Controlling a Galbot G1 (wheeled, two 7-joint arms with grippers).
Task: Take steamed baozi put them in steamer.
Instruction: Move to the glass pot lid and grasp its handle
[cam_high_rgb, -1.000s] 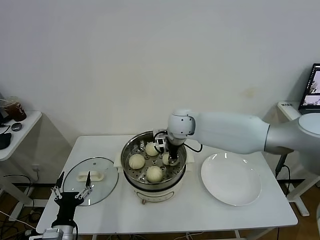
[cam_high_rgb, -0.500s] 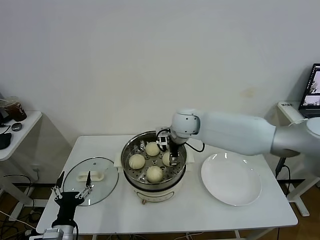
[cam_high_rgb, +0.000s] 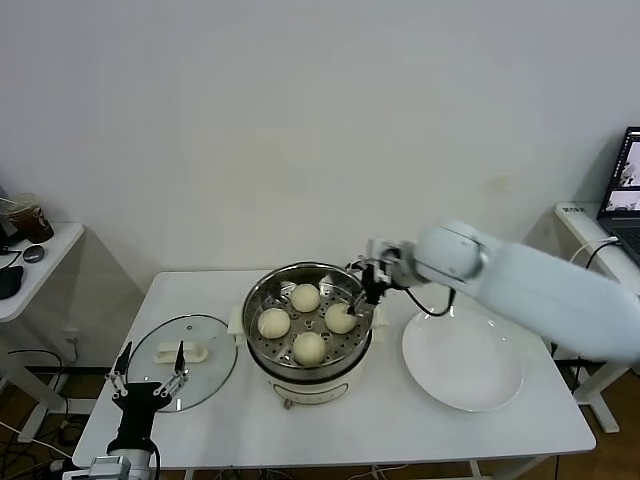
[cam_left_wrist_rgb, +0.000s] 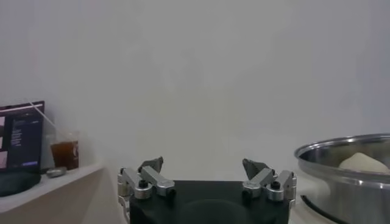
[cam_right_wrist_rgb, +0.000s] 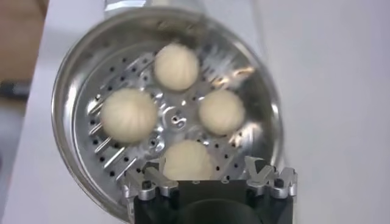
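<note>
steamer: the steamer (cam_high_rgb: 308, 330) stands on the white table (cam_high_rgb: 350, 425) near its middle, a shiny steel pot on a white base, its perforated tray (cam_right_wrist_rgb: 177, 119) showing inside
steamed baozi: four steamed baozi (cam_high_rgb: 308, 347) lie on the tray inside the steamer, spaced apart in a rough diamond; in the right wrist view all four are seen from above, none touching another
right gripper: the right gripper (cam_high_rgb: 366, 282) hangs over the steamer's rim on the side toward the plate, above the bun nearest that side; its jaws stand wide apart and hold nothing, as the right wrist view shows with both fingers (cam_right_wrist_rgb: 145, 180) spread clear of the buns
left gripper: the left gripper (cam_high_rgb: 146, 379) is held well above the near left corner of the table, beside the lid, fingertips up, fingers (cam_left_wrist_rgb: 150, 165) spread and empty
glass lid: the glass lid (cam_high_rgb: 186, 370) with a white handle lies flat on the table to the steamer's left
plate: the white plate (cam_high_rgb: 462, 358) sits on the table to the steamer's right, nothing on it
</note>
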